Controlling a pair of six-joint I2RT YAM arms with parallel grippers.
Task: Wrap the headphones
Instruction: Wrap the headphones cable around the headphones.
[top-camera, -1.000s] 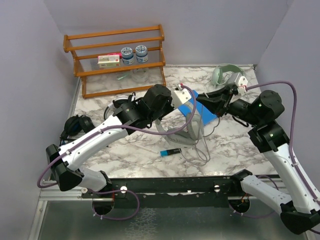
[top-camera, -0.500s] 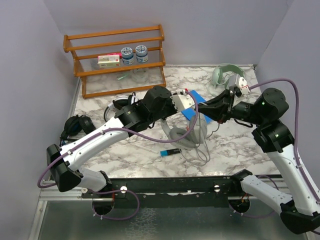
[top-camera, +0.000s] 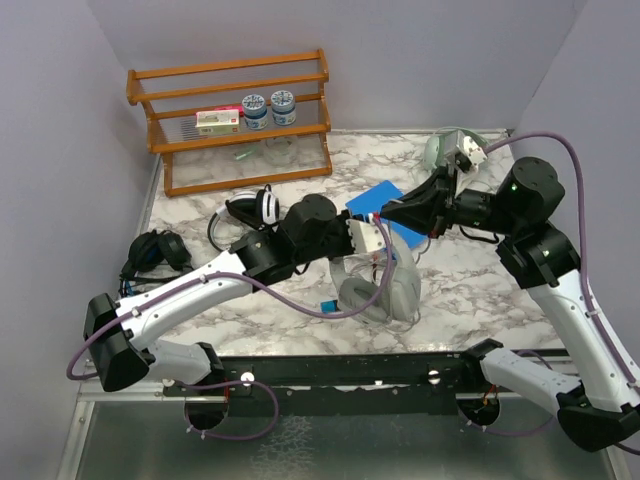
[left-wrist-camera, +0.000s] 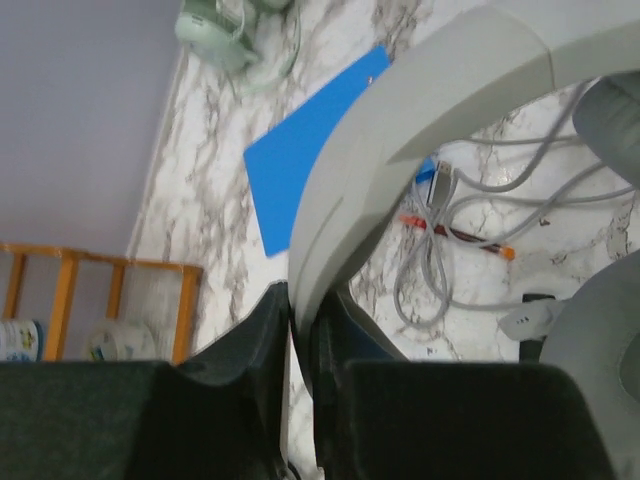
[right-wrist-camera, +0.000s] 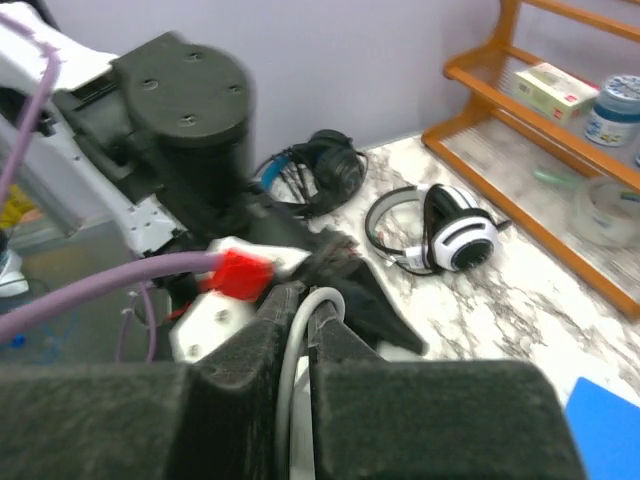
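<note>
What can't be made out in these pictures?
- Top view: the right arm covers part of the pale green headphones; labels on the jars are too small to read.
- Left wrist view: the right edge cuts off the ear cups of the grey headphones.
- Right wrist view: the right hand hides where its grey cable runs on.

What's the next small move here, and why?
Probably swing the right jaws to lay the grey cable around the headband: left jaws clamp that headband, right jaws pinch the cable, and slack lies loose on the table.
</note>
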